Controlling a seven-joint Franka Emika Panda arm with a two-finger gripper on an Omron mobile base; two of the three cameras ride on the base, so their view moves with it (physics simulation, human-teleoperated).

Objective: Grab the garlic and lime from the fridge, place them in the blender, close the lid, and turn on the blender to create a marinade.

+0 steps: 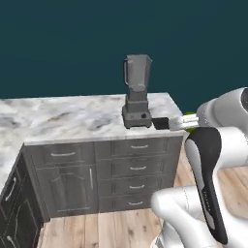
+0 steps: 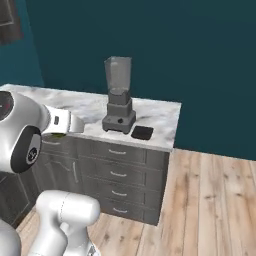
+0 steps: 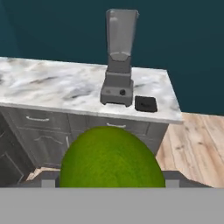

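Before counter (image 3: pixel 65 87), gripper (image 3: pixel 111 183) grips lime (image 3: pixel 109 157).

The lime (image 3: pixel 111 157) is sitting so close to the hand camera that its lower part is being cut off and the fingertips are showing at both sides of it. The arm is covering most of the lime in both base views.

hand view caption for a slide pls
Lime held in the tool, facing the blender and its lid lying beside it on the marble counter.
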